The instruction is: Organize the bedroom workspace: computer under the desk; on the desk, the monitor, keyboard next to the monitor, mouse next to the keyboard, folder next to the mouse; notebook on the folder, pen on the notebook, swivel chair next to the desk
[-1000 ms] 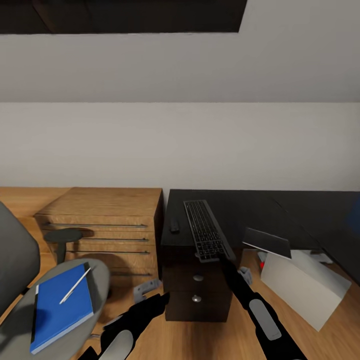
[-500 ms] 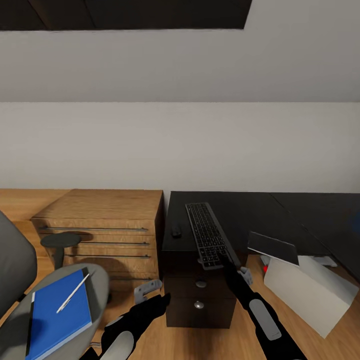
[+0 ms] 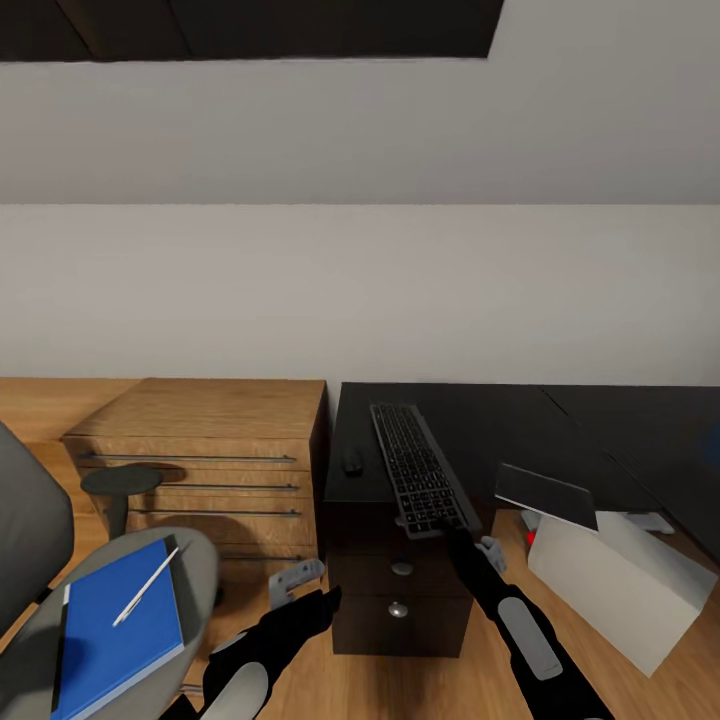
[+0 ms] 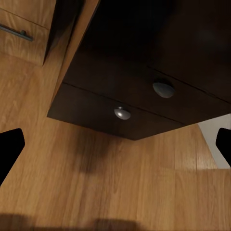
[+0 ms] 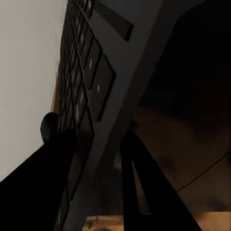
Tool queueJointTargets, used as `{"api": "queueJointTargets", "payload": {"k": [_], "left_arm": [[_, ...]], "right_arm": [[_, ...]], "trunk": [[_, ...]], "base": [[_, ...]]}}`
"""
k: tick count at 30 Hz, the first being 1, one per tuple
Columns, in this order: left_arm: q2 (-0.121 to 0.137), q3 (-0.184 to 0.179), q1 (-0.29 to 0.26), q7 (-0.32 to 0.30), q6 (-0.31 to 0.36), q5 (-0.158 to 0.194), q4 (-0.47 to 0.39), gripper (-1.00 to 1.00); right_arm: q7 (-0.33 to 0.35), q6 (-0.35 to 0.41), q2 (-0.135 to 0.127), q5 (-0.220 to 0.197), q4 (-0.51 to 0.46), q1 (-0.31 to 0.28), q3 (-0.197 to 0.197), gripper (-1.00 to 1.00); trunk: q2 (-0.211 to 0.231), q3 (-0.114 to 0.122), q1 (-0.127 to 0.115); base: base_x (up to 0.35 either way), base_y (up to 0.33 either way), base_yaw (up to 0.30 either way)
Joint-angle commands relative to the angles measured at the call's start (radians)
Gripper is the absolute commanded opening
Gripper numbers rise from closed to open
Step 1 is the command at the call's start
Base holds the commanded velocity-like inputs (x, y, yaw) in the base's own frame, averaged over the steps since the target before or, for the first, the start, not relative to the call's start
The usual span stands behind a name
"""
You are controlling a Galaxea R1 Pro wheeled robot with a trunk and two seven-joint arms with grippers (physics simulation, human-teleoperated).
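The right gripper (image 3: 452,527) is closed on the near end of the keyboard (image 3: 417,467), one finger above the keys and one below the edge, as the right wrist view shows. The keyboard (image 5: 89,91) lies along the black desk (image 3: 500,425), stretching away from this gripper toward the wall, with its near end a little over the desk edge. So I judge that the keyboard has just been gripped and is starting to be lifted. The mouse (image 3: 353,460) is already on the desk, just beside the keyboard and ahead of the right gripper, toward the left arm's side. I see no upright monitor on the desk; a grey box with a dark top (image 3: 600,560) stands on the floor beside the right arm, and I cannot tell what it is. The left gripper (image 3: 296,585) is open and empty, low in front of the drawer unit (image 4: 130,106). Farther out on its left side is the chair (image 3: 30,560), which carries the blue folder (image 3: 120,625) with the pen (image 3: 147,585) lying on it. The folder, the pen and the chair are therefore not done yet. A notebook I cannot make out separately.
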Motion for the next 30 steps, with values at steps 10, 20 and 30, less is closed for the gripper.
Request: {"api": "queueJointTargets", "payload": {"k": [10,20,30], "left_arm": [[-0.003,-0.021,-0.001,0.012,0.001,0.004,0.002,1.0],[-0.003,-0.048,-0.001,0.014,0.0,0.0,0.002,1.0],[-0.002,-0.049,-0.001,0.014,0.0,0.001,0.003,1.0]], "right_arm": [[0.002,0.007,0.002,-0.001,-0.006,0.0,-0.003,-1.0],[-0.003,-0.057,0.011,-0.003,-0.22,0.066,-0.003,-1.0],[-0.019,-0.059,0.016,-0.004,-0.383,0.139,-0.002,-1.0]], "trunk": [[0.049,0.021,-0.027],[0.119,0.052,-0.065],[0.189,0.083,-0.104]], "base": [[0.0,0.0,0.0],[0.0,0.0,0.0],[0.0,0.0,0.0]]}}
